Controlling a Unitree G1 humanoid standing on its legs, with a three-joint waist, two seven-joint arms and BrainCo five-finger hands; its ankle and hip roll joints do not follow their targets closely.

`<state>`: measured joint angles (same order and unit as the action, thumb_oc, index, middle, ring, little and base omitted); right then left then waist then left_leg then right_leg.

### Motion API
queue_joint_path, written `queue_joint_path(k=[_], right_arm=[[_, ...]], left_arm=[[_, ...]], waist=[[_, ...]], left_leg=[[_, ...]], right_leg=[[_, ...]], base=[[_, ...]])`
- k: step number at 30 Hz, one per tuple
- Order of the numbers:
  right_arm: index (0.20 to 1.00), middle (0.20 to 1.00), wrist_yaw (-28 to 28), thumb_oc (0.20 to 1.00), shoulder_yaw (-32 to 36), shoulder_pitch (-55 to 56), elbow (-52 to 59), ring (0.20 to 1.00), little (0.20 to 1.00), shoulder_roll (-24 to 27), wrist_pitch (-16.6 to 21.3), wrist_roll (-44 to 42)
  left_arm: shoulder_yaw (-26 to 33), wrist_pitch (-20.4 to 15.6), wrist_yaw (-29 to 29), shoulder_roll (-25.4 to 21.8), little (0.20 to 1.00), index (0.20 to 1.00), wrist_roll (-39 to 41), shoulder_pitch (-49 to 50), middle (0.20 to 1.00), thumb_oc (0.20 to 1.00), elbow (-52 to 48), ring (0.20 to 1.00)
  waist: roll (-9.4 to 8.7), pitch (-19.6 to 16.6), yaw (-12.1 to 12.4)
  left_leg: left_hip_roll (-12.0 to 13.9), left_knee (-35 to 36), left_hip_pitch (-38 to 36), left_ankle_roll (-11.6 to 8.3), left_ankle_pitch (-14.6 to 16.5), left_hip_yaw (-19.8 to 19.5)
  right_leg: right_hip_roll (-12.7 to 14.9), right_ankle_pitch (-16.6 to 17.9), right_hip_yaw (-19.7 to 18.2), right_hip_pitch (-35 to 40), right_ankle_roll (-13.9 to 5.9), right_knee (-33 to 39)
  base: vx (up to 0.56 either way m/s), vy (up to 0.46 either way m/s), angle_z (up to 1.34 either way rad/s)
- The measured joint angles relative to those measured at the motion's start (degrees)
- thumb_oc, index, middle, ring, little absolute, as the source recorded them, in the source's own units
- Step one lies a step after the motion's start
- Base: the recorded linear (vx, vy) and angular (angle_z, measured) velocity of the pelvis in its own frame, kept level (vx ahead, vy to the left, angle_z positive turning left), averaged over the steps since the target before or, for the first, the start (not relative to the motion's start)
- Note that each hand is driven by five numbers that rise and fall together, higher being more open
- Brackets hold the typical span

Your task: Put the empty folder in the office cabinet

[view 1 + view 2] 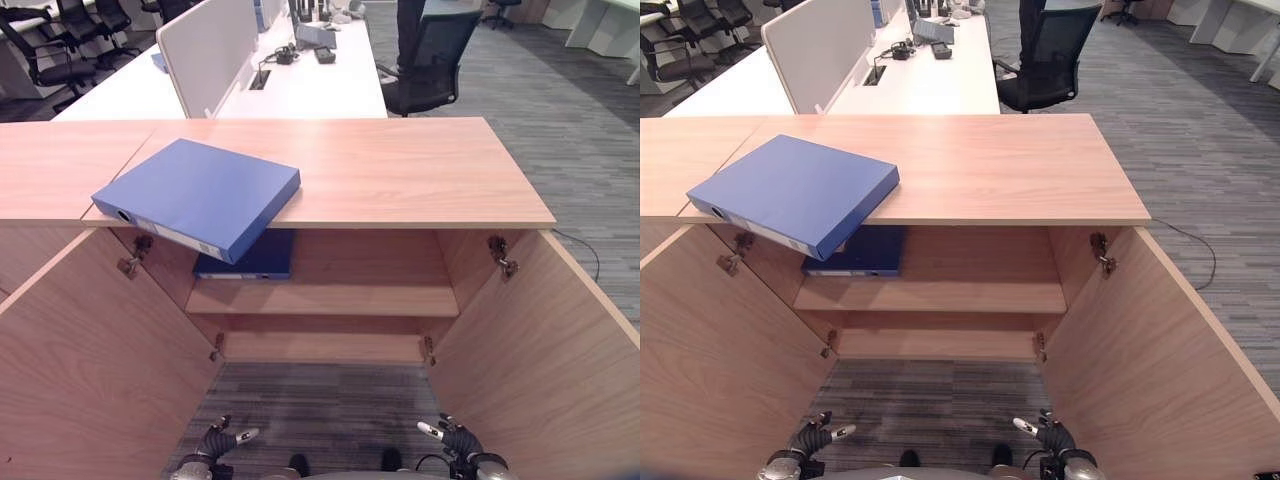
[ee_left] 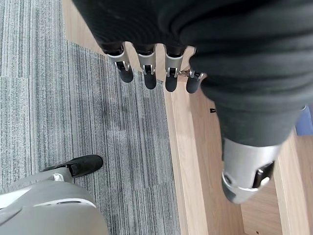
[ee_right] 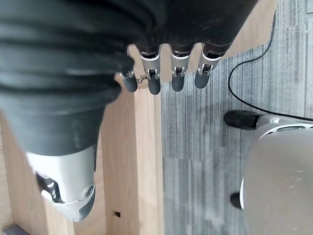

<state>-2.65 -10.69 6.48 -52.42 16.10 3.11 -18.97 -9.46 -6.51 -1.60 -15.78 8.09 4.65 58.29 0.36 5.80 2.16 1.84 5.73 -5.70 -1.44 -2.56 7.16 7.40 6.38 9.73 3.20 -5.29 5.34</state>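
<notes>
Both hands hang low by the carpet, left hand and right hand, fingers loosely straight, holding nothing. Well above them, a blue folder lies on the cabinet top, overhanging its front edge. Another folder lies on the shelf inside.

Both eye views look steeply down from the head onto the open cabinet and its worktop, sharing nearly the whole scene, slightly offset sideways. Each wrist view looks along its own robot hand from very close, down at grey carpet beside a cabinet door edge.
</notes>
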Motion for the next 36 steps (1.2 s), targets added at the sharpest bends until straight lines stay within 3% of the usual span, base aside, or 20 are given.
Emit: queue_joint_path(k=[23, 24, 27, 30, 31, 36], right_arm=[[1.000, 1.000, -1.21, 1.000, -0.31, 0.24, -1.86, 1.000, 1.000, -0.12, 0.00, -0.02], [1.000, 1.000, -1.23, 1.000, -0.30, 0.24, -1.78, 1.000, 1.000, 0.06, -0.01, -0.01], [1.000, 1.000, -1.19, 1.000, -0.14, 0.38, -1.25, 1.000, 1.000, 0.26, 0.13, -0.01], [1.000, 1.000, -1.23, 1.000, 0.27, 3.02, 1.07, 1.000, 1.000, 0.29, 1.26, 0.02], [1.000, 1.000, -1.21, 1.000, 0.27, 3.58, 0.82, 1.000, 1.000, 0.29, 1.34, 0.03], [1.000, 1.000, -1.07, 1.000, 0.12, 3.91, 0.75, 1.000, 1.000, 0.13, 1.47, 0.09]], left_arm=[[-2.49, 0.20, 0.54, -0.62, 1.000, 1.000, -1.93, 0.28, 1.000, 1.000, -0.93, 1.000], [-4.87, 0.32, -0.05, -2.55, 1.000, 1.000, -4.84, 0.70, 1.000, 1.000, -5.59, 1.000], [-4.26, -0.15, -1.45, -6.04, 1.000, 1.000, -9.06, 2.57, 1.000, 1.000, -17.71, 1.000], [-3.42, -1.98, -3.23, -13.91, 1.000, 1.000, -15.53, 5.75, 1.000, 1.000, -37.35, 1.000], [-2.35, -3.56, -4.48, -14.86, 1.000, 1.000, -18.48, 5.76, 1.000, 1.000, -38.91, 1.000], [-0.63, -3.47, -9.16, -18.50, 1.000, 1.000, -30.35, 5.02, 1.000, 1.000, -45.21, 1.000]], waist=[[-0.99, -2.50, -0.04], [-0.99, -2.46, 0.12], [-0.85, -2.45, 0.18], [-0.74, -2.38, 0.86], [-0.56, -2.40, 0.97], [-0.26, -2.23, 1.65]], left_leg=[[0.01, 0.01, -1.00, 0.07, 0.18, -0.23], [0.00, 0.01, -0.95, 0.07, 0.17, -0.29], [0.01, 0.01, -0.97, 0.07, 0.17, -0.35], [0.03, 0.02, -0.79, 0.07, 0.18, -0.94], [-0.03, 0.02, -0.75, 0.07, 0.18, -1.07], [0.12, 0.02, -0.78, 0.05, 0.17, -1.44]], right_leg=[[-0.04, -0.14, 0.03, 0.97, 0.15, 0.00], [-0.04, -0.14, 0.05, 0.94, 0.16, -0.01], [-0.03, -0.04, 0.06, 1.02, 0.01, 0.00], [-0.05, -0.03, 0.51, 1.12, -0.03, 0.00], [-0.02, -0.04, 0.57, 1.15, -0.03, 0.00], [-0.15, -0.10, 0.90, 1.40, 0.05, 0.02]], base=[[0.00, 0.000, 0.00], [0.00, 0.000, 0.00], [0.00, -0.005, 0.01], [0.00, -0.015, 0.07], [0.01, -0.018, 0.06], [0.00, -0.011, 0.03]])
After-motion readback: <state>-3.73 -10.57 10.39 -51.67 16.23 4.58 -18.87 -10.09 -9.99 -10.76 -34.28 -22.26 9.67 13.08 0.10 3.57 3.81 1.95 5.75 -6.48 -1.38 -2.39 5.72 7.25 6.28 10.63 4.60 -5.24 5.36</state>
